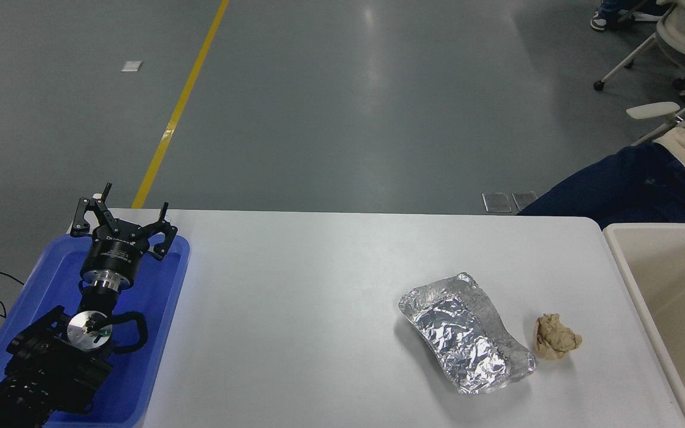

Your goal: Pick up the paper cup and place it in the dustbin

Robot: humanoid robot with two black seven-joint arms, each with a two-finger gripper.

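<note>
The paper cup is out of view in this head view. The dustbin [616, 249] is a cream-white bin at the table's right edge, cut off by the picture's edge. My left gripper [125, 208] is open and empty, parked over the blue tray [164, 291] at the lower left. My right arm and gripper are out of view.
A crinkled silver foil tray [464, 333] lies on the white table [319, 297] right of the middle. A crumpled tan paper ball [555, 337] lies just right of it. A seated person's leg [622, 184] and office chairs are at the far right.
</note>
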